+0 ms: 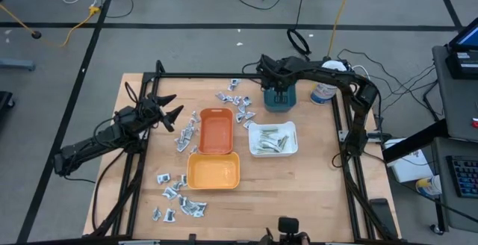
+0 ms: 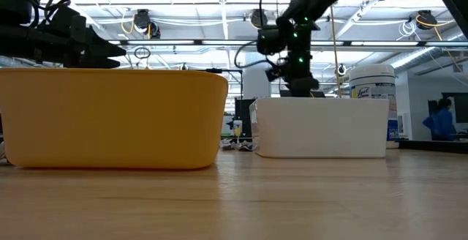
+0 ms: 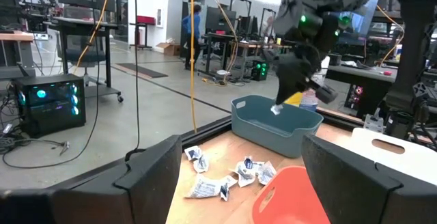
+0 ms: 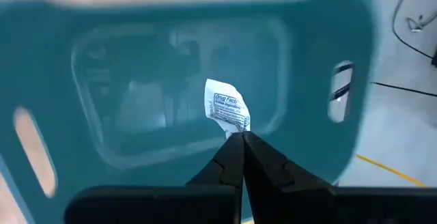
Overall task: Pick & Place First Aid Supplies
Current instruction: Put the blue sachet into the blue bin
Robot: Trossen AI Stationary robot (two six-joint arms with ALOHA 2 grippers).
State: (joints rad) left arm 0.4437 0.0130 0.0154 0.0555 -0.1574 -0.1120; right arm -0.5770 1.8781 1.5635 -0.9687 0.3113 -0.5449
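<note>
First aid supplies lie scattered over the wooden table in three loose groups: sachets between the red-orange tray and the teal tray, more just beside the red-orange tray's left edge, and a third cluster near the table's front left corner, beside the yellow-orange tray. One sachet is off the table altogether — the right gripper, fingers pinched together on its lower edge, holds it above the open teal tray at the far side of the table. Seen from the left wrist, that packet hangs just over the teal tray's rim. A white cylindrical tub with a blue label stands just to the right of the teal tray, close to the right arm. The red-orange tray and the yellow-orange tray sit end to end in the middle, and both look bare inside. The white tray, right of the red-orange one, holds several slim pale strips. The left gripper hovers over the table's left side, near the sachets by the red-orange tray, its fingers spread wide apart and holding nothing. In the room beyond the table, a person in blue stands among desks.
</note>
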